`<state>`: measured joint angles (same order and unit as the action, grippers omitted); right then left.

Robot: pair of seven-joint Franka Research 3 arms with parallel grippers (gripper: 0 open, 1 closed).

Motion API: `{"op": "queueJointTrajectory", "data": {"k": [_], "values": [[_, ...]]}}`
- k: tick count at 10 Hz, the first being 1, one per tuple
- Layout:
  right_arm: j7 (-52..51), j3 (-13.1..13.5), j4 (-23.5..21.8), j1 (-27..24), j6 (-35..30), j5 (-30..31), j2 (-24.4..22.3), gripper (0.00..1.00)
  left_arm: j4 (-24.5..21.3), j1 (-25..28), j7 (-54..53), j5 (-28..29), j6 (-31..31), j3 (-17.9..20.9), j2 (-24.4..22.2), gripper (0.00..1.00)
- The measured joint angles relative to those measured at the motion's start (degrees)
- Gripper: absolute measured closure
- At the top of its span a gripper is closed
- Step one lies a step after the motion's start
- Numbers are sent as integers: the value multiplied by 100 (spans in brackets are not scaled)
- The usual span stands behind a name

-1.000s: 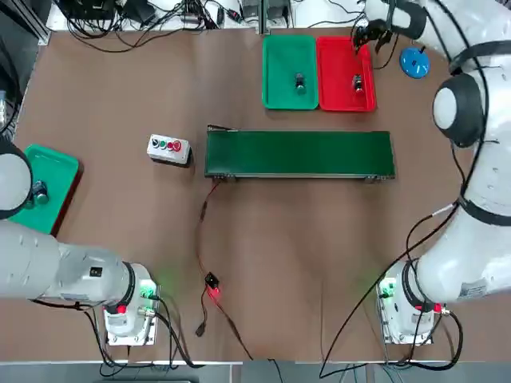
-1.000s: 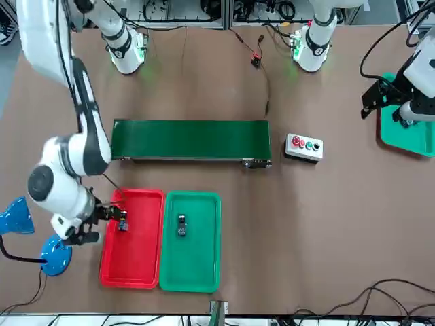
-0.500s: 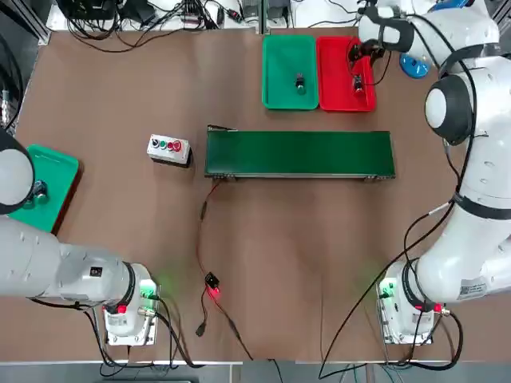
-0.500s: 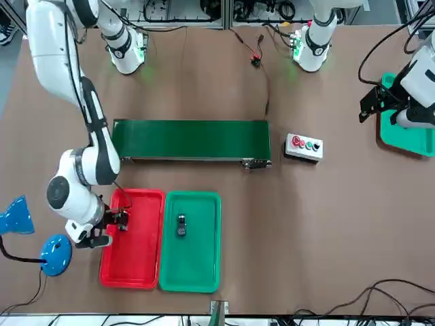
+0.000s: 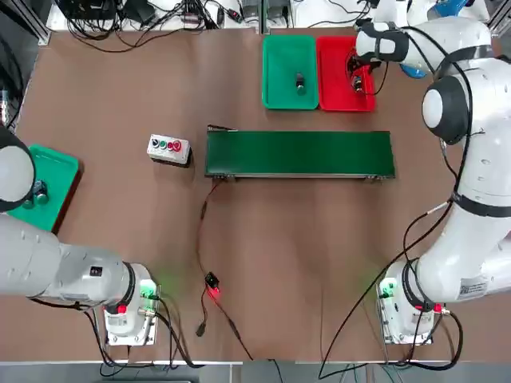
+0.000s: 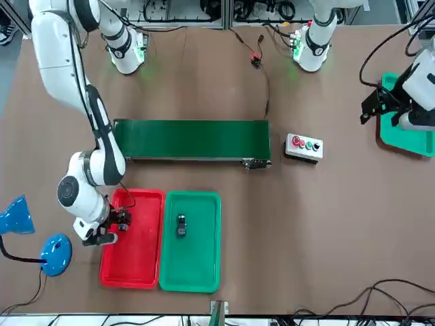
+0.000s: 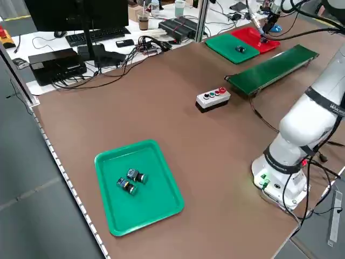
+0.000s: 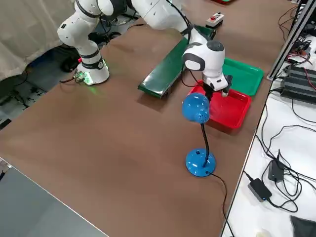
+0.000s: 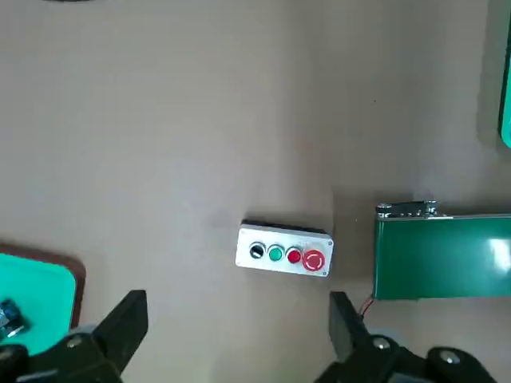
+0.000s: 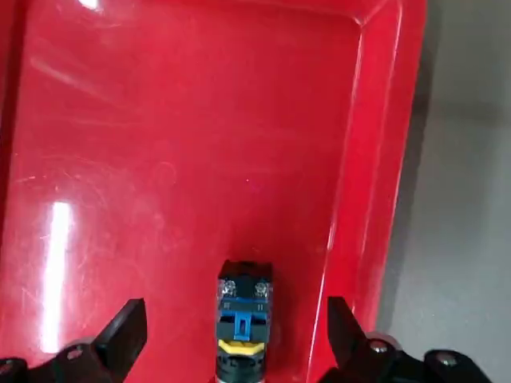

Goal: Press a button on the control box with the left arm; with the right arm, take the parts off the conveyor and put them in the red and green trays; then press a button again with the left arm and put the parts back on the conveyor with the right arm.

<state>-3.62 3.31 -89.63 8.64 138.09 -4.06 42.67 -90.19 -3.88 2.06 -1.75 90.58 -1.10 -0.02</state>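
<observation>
A small blue and yellow part (image 10: 242,319) lies on the red tray (image 10: 160,159), and my right gripper (image 10: 235,309) hangs open just above it with a finger on each side, not touching. In the top view the right gripper (image 5: 358,70) is over the red tray (image 5: 335,92), next to the green tray (image 5: 279,56) that holds one dark part (image 5: 300,82). Nothing lies on the green conveyor (image 5: 299,153). My left gripper (image 9: 235,319) stands open high over the table, to the left of the control box (image 9: 284,252), well in from the table's left edge.
A second green tray (image 7: 156,194) with two small parts (image 7: 129,181) lies under the left arm at the table's left edge. A blue desk lamp (image 8: 197,111) stands just right of the red tray. A cable with a red-lit plug (image 5: 211,289) runs from the conveyor toward me.
My right gripper has moved down toward the part on the red tray. The left arm has hardly moved.
</observation>
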Motion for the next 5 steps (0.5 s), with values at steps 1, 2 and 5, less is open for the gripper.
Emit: {"op": "queueJointTrajectory", "data": {"k": [1, 2, 5], "values": [[-3, -1, -14, 4, 78, 0, 43, 0, 1, 0, 0, 0, 0, -1, 26, 0], [-6, -1, -17, 8, 129, 0, 86, 0, 3, 0, 0, 0, 0, -1, 30, 0], [-11, -3, -19, 15, 187, 0, 145, 3, 16, 0, 0, 0, 0, -1, 30, 0]]}}
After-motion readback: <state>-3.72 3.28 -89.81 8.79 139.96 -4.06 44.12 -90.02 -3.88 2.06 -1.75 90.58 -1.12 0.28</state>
